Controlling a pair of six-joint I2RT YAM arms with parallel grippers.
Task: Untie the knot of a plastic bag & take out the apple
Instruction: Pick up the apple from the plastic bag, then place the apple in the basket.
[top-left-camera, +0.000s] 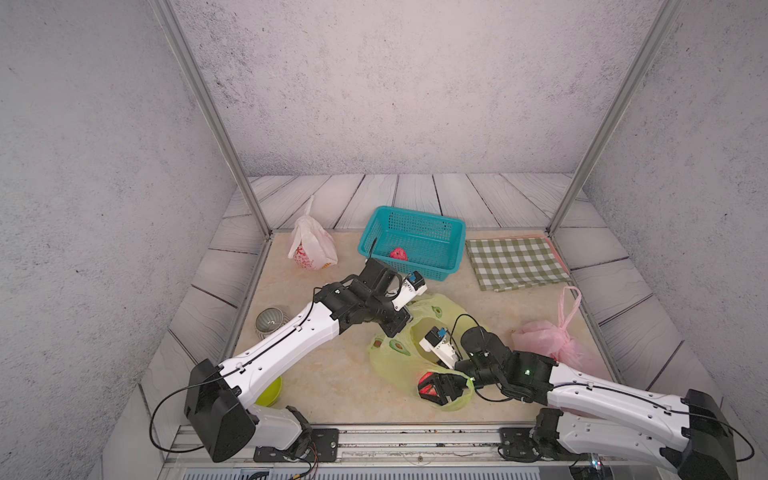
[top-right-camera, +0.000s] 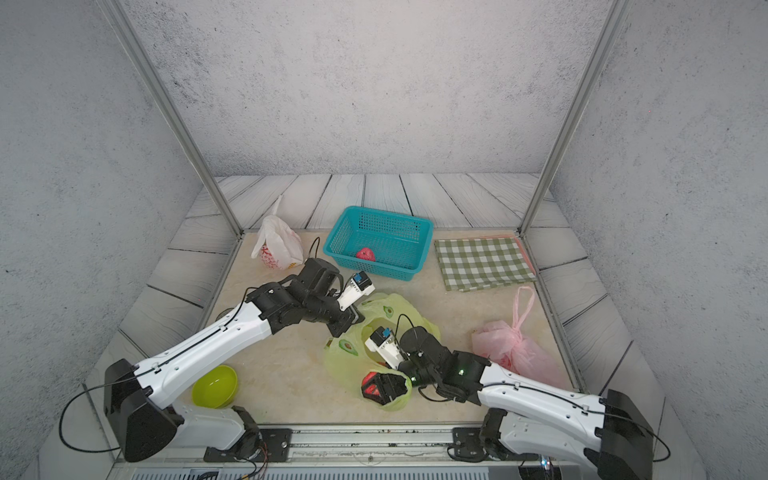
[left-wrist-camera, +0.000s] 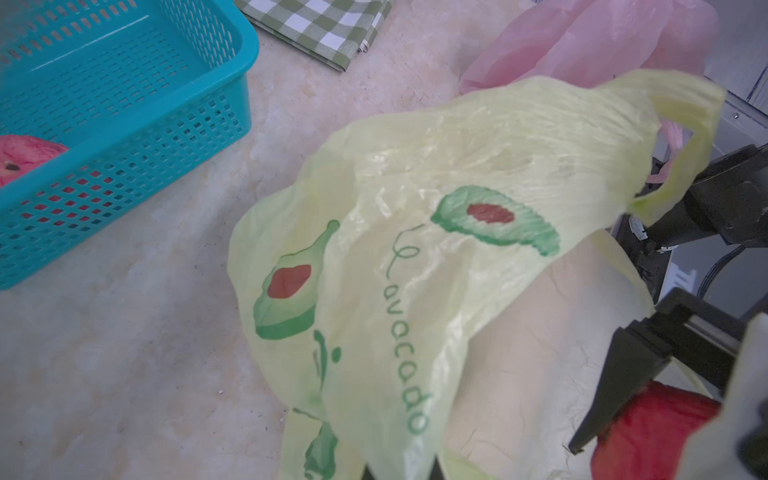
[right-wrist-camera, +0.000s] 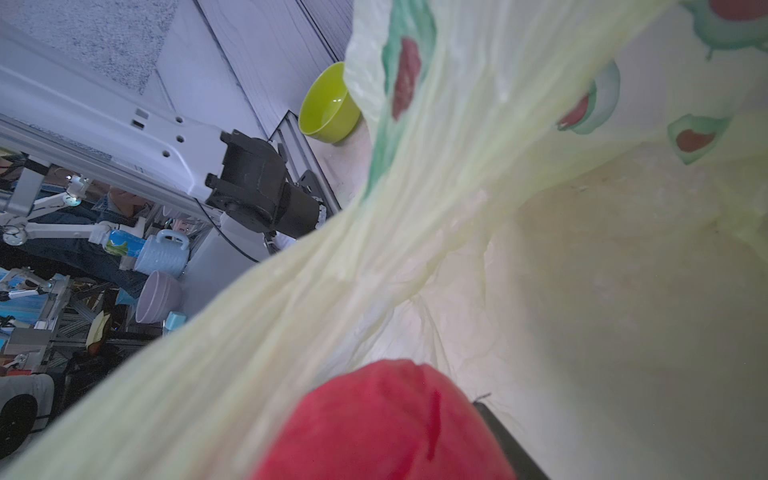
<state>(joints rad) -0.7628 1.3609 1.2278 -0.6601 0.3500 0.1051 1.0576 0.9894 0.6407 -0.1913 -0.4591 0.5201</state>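
Of the apple (top-left-camera: 425, 379) only red slivers show, between right gripper (top-left-camera: 432, 387) fingers and bag (top-left-camera: 386, 359) film, in both top views; right wrist view: blurred, cut by the edge. Tips of the left gripper (top-left-camera: 394, 328) hidden behind its own body. Half the bowl (top-left-camera: 272, 390) under the left arm. Left wrist view crops the basket (left-wrist-camera: 124, 104).

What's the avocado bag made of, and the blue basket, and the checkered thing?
Avocado bag: thin, see-through plastic film, slightly shiny; it crinkles and glints. Blue basket: stiff moulded plastic, probably; smooth, with rows of holes. Checkered cloth: looks like woven fabric, matte, folded flat.
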